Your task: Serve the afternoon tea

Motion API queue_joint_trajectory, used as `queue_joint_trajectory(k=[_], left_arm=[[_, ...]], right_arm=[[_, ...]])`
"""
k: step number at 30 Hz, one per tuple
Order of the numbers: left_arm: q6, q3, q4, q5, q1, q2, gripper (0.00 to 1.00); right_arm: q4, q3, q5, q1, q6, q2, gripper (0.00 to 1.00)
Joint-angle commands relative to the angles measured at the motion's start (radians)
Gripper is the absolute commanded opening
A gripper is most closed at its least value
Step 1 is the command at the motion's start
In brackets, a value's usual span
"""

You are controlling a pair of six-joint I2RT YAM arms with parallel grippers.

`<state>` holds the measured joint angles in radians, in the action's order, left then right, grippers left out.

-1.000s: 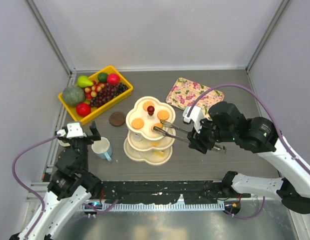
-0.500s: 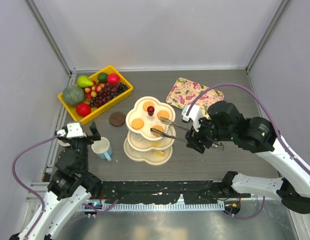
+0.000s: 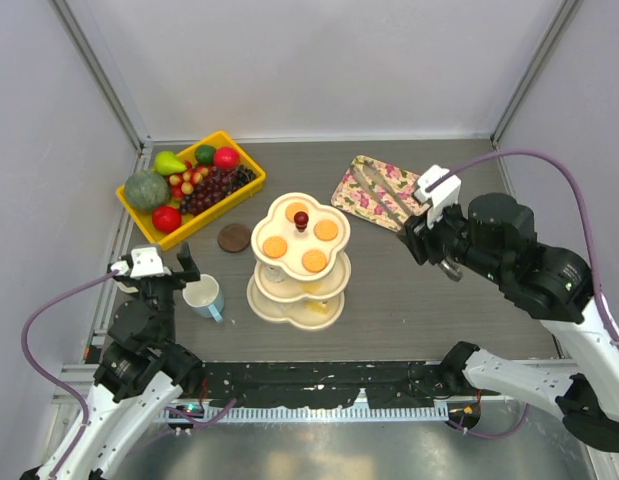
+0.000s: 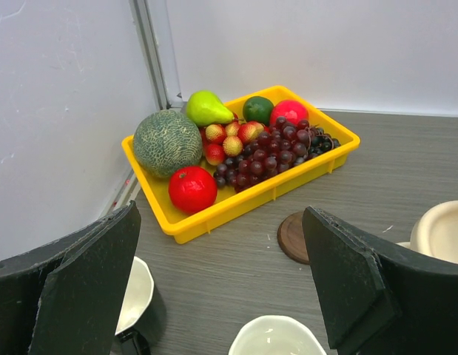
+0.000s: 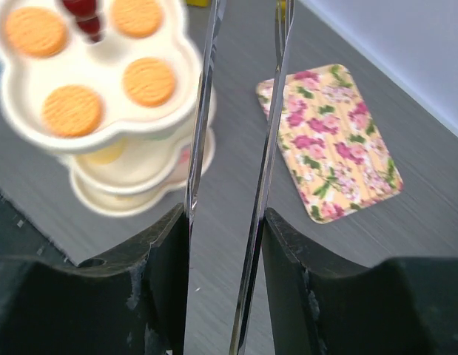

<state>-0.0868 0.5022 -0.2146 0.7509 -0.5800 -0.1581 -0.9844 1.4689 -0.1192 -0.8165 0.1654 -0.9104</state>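
The grey wood-grain worktop [image 3: 389, 305] is hemmed by white walls on the left, far and right sides, with a black rail along its near edge. At its middle stands the cream three-tier clover-shaped stand [image 3: 261, 296]. Bare worktop lies on its right as far as the right arm, and a narrower strip on its near side. The yellow plastic bin of fruit [image 3: 247, 168] sits skewed in the far left corner, close to the left wall. The floral rectangular tray [image 3: 361, 198] lies just beyond and to the right of the stand.

The left pincer [image 4: 225, 292] hangs at the left edge, spread wide and grasping nothing. Just below it are the pale blue mug [image 3: 211, 306], beside the stand, and a dark mug with a white inside [image 4: 149, 319], close by on the left. The right pincer [image 5: 225, 229] is clenched on long metal tongs [image 3: 377, 186], whose tips reach over the tray; whether they touch it I cannot tell.

A round brown coaster [image 3: 234, 237] lies between bin and stand. Four round orange biscuits [image 5: 147, 81] fill the top tier's lobes around the red knob [image 3: 301, 218]. A blurred yellowish pastry [image 5: 103, 154] shows beneath that tier.
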Motion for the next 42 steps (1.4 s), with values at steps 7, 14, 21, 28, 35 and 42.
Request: queue_joint_trajectory(k=[7, 14, 21, 28, 35, 42], left_arm=[[0.002, 0.012, 0.031, 0.005, 0.006, 0.020, 0.99], [0.010, 0.009, 0.034, -0.001, 0.005, 0.026, 0.99], [0.013, 0.007, 0.032, -0.007, 0.005, 0.025, 0.99], [0.010, 0.004, 0.038, -0.008, 0.006, 0.023, 0.99], [0.012, 0.009, 0.037, -0.018, 0.005, 0.026, 0.99], [0.010, 0.009, 0.034, -0.013, 0.005, 0.025, 0.99]], right_arm=[[0.271, -0.086, 0.050, 0.411, -0.075, -0.298, 0.48], [0.444, -0.076, 0.066, 0.485, -0.103, -0.649, 0.47], [0.461, 0.096, 0.081, 0.510, 0.055, -0.947, 0.47], [0.405, 0.137, 0.031, 0.525, 0.158, -1.052, 0.57], [0.406, 0.099, -0.042, 0.528, 0.149, -1.010, 0.76], [0.431, 0.048, 0.007, 0.519, 0.100, -0.920, 0.85]])
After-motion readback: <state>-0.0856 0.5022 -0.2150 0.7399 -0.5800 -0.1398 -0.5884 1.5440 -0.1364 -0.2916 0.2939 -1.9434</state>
